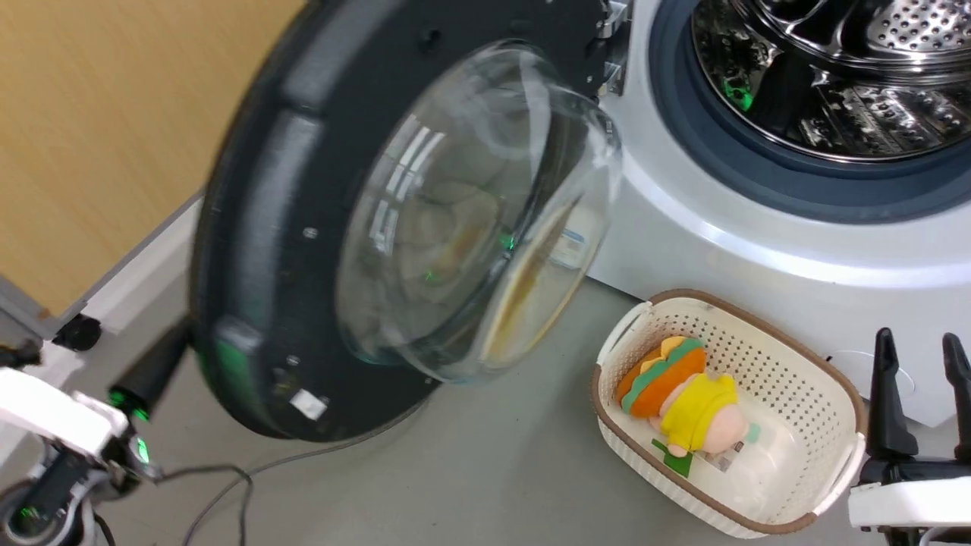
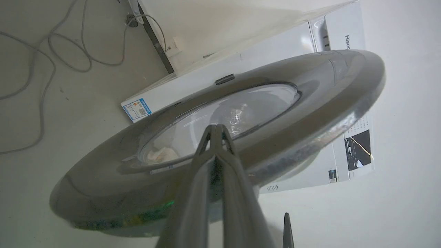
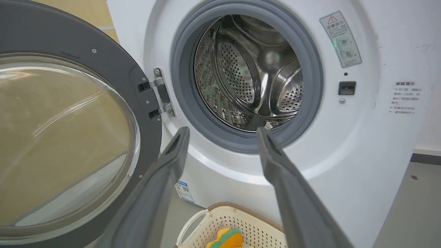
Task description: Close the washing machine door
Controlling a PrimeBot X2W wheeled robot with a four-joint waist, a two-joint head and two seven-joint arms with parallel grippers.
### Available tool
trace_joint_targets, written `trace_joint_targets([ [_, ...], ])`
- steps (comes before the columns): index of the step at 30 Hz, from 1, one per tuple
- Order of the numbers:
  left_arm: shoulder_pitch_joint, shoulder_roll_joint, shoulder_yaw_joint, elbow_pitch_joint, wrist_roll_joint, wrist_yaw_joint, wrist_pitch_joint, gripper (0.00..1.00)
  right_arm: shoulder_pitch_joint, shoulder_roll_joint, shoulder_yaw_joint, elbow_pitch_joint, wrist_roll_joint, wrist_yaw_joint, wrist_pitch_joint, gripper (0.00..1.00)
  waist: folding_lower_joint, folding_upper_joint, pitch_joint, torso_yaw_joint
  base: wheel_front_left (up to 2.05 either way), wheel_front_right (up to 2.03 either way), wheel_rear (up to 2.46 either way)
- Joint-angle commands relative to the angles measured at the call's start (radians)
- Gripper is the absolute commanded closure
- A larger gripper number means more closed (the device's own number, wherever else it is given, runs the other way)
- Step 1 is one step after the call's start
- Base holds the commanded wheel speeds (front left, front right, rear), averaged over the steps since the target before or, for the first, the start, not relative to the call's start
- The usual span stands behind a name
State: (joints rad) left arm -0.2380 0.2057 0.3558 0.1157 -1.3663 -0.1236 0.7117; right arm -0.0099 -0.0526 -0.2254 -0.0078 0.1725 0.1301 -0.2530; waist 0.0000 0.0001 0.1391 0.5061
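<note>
A: Nearest first. Pincers?

B: The right gripper (image 1: 920, 353) sits low at lower right. Fingers point up and well apart, holding nothing. It's just beside a cream perforated plastic basket w/ brown rim (image 1: 766, 356), which has a burger-and-doll plush toy (image 1: 675, 390) in it. The left gripper (image 2: 216, 130) has its fingers pressed together w/ nothing btwn them. That arm reaches in low, behind the free edge of the large round washing machine door w/ wide glossy black rim and bulging clear glass centre (image 1: 303, 193). The tips are at the outer edge of its black rim. Touching or just shy, can't tell.

A: Door's position?

B: Wide open, swung out left of the machine on its metal hinge (image 3: 157, 98), glass bulge toward the basket.

A: Handling?

B: Prob heavyish and rigid, pivots freely. The rim's slick and the glass is the fragile bit. No pinch needed imo. A flat push on the black rim, away from the hinge.

A: Beyond?

B: The grey rubber-ringed steel drum mouth (image 1: 819, 91) in the white front, where the door must land.
</note>
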Motion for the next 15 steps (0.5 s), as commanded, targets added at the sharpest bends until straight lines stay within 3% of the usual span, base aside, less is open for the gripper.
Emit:
trace_joint_targets([
  [1,0.032,-0.002,-0.027,-0.027,-0.027,-0.007,0.019,1.00,-0.008,0.002,-0.007,0.001,0.015,0.001,-0.009,0.00,0.0000,-0.0001,-0.003,0.002,0.00,0.00,0.00],
  [8,0.110,-0.002,-0.168,-0.167,-0.047,-0.007,0.060,1.00,-0.009,0.002,-0.008,0.010,0.026,0.001,-0.009,0.00,0.0000,-0.0001,-0.013,-0.003,0.00,0.00,0.00],
  [15,0.161,0.007,-0.321,-0.310,-0.032,-0.007,0.050,1.00,-0.016,0.002,-0.006,0.012,0.028,0.001,-0.009,0.00,0.0000,-0.0001,-0.015,-0.050,0.00,0.00,0.00],
])
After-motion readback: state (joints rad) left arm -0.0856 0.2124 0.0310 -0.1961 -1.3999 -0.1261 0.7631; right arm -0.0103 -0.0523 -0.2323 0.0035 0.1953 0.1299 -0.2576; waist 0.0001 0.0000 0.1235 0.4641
